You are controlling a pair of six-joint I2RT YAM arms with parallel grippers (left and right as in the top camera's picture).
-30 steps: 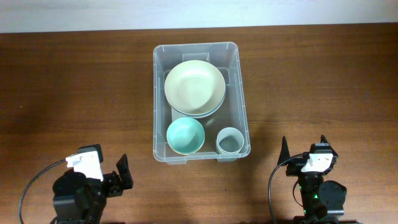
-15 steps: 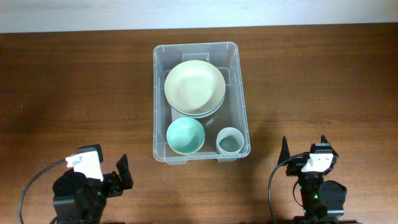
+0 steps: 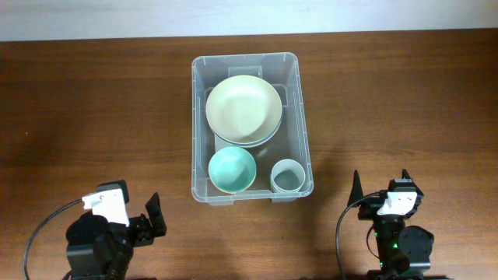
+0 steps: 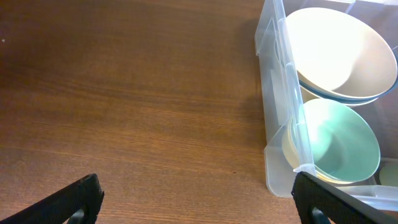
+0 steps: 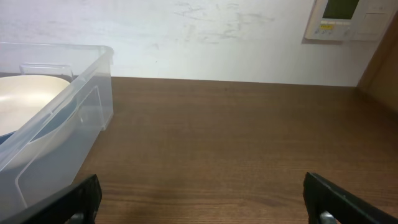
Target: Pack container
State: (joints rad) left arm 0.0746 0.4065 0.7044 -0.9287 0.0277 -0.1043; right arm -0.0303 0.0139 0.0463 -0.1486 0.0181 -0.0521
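The clear plastic container [image 3: 303, 117] stands at the table's middle. Inside it a large cream bowl [image 3: 243, 107] rests on a blue-rimmed one, with a mint green bowl [image 3: 232, 169] and a small pale cup [image 3: 288, 176] at the near end. My left gripper [image 3: 138, 214] waits open near the front edge, left of the container, with nothing between its fingers. My right gripper [image 3: 380, 185] is open and empty to the container's right. The left wrist view shows the container's wall [image 4: 277, 99], the cream bowl [image 4: 339, 46] and the mint bowl [image 4: 342, 140]. The right wrist view shows the container's corner [image 5: 99, 93].
Bare brown wooden table [image 3: 93, 117] stretches on both sides of the container. A white wall [image 5: 205, 37] with a control panel [image 5: 342, 18] stands behind the table's far edge.
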